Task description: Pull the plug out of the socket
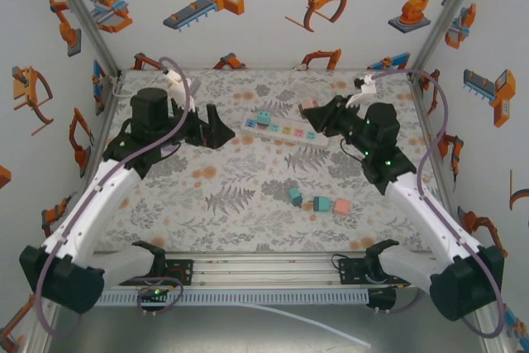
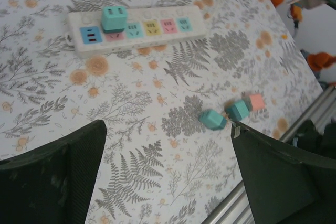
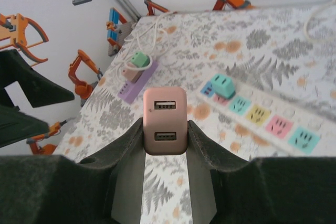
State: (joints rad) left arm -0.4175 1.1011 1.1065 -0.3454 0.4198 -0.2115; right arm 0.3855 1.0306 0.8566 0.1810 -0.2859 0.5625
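One fern-patterned worktop [image 1: 248, 221] carries a white power strip [image 1: 285, 130], lying diagonally near its centre. The right gripper [image 3: 164, 129] is clamped on a pink plug [image 3: 164, 120], held clear of the strip near its right end. The left gripper [image 1: 213, 127] has its jaws apart, grasping nothing, just left of the strip. One teal plug [image 1: 263, 117] sits in a socket near the strip's left end. Three loose plugs [image 1: 321, 202], two teal and one pink, lie together nearer the arm bases.
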